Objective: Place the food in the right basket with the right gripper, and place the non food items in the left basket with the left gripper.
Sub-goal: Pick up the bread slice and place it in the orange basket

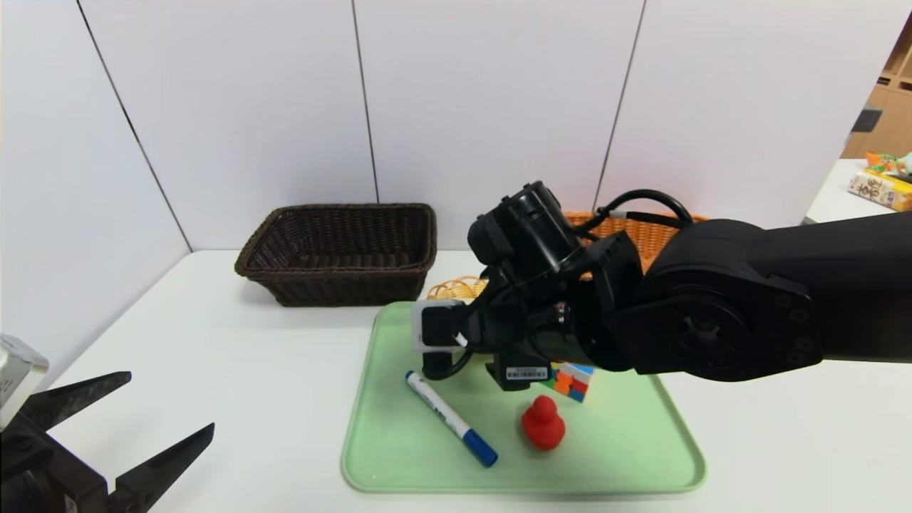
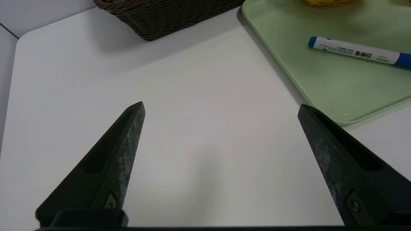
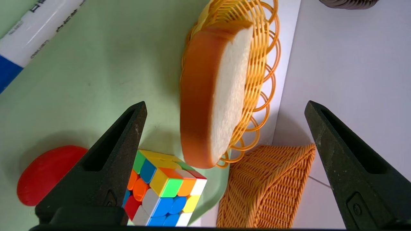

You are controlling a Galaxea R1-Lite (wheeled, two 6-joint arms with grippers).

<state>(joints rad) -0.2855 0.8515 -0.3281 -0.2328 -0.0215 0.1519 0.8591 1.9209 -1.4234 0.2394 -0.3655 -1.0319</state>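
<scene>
White marker [image 2: 359, 52] with blue cap, Chinese characters printed on barrel

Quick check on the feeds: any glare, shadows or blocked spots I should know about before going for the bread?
Head view: the right arm hides the bread, and most of the orange basket. Right wrist view: even light, bread sharp, leaning in the small yellow basket, between the open right gripper tips. Left wrist view: soft shadow under the dark basket; marker label readable; left gripper open, idle.

Right gripper [image 3: 224, 107] tilted forward and down, jaws wide apart; left gripper [image 2: 221, 109] low, jaws likewise spread.
</scene>
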